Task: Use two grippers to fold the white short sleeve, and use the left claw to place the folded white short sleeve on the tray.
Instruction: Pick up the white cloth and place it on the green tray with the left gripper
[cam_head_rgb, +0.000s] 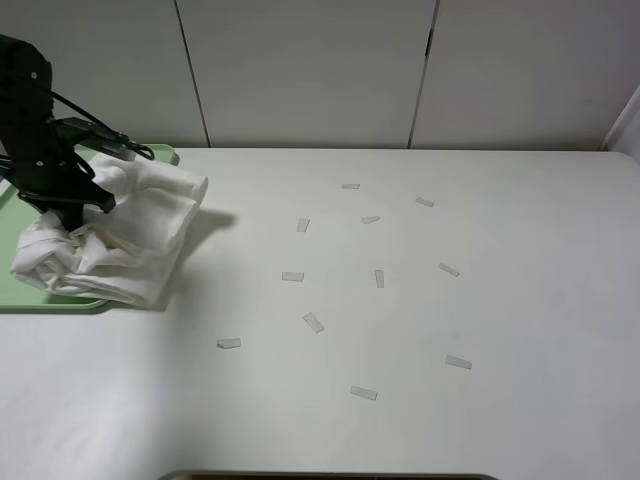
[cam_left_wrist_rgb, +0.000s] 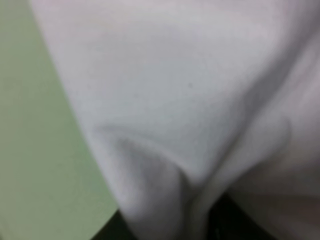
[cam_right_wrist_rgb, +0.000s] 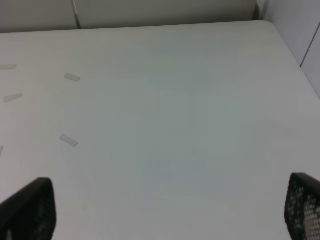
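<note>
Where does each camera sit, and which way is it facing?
Exterior high: mounted high, facing the table and wall; left arm over shirt and tray.
Left wrist: pressed close to white shirt, tray beside; gripper hardly visible.
Right wrist: well above table with tape scraps at left; both fingertips wide apart.
Shared: shirt and tray in exterior and left; tape scraps in exterior and right.

The bunched white short sleeve (cam_head_rgb: 115, 240) and the left tool (cam_head_rgb: 75, 205) block the tray (cam_head_rgb: 45, 298) at far left, while the tabletop (cam_head_rgb: 520, 300) rightward carries only flat tape scraps (cam_head_rgb: 313, 322).
</note>
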